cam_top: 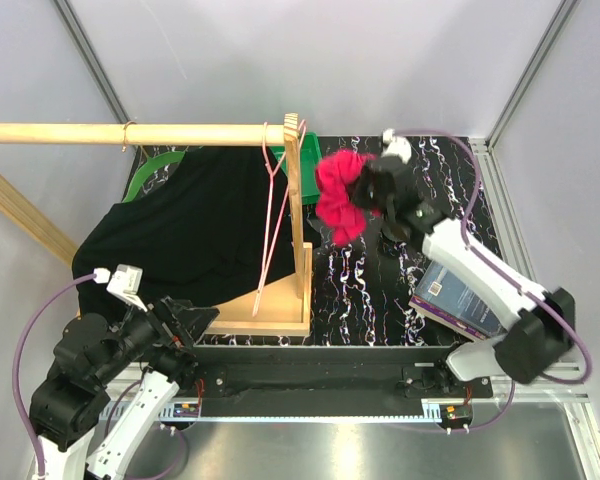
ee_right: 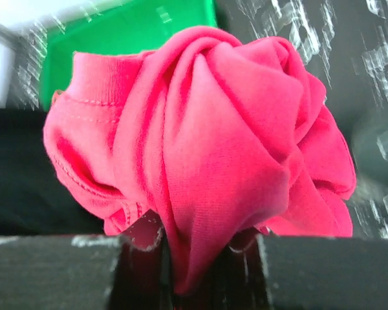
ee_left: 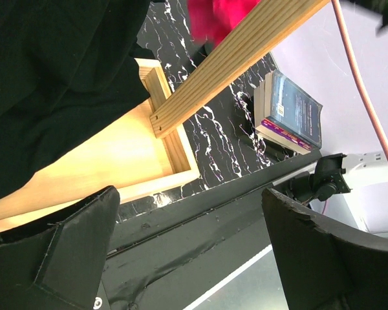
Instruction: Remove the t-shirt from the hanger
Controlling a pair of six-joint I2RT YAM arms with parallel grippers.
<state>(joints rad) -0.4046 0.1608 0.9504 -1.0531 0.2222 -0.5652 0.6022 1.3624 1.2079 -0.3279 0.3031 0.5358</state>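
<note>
T-shirt (cam_top: pixel 340 197), pink and bunched, is clenched in the right gripper (cam_top: pixel 368 192), apart from the pink hanger (cam_top: pixel 276 205) hooked on the wooden rail (cam_top: pixel 130 133); the left gripper (cam_top: pixel 198 322) is spread, grasping nothing.

Marbled black table (cam_top: pixel 370 280) under wooden stand (cam_top: pixel 270 315), books (cam_top: pixel 455 298), black cloth (cam_top: pixel 180 230)

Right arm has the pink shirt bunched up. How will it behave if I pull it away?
Likely floppy: the t-shirt is crumpled in soft folds in the right gripper, so loose ends will probably trail. Probably light, being thin knit. It sits apart from the hanger, so snagging seems unlikely.
</note>
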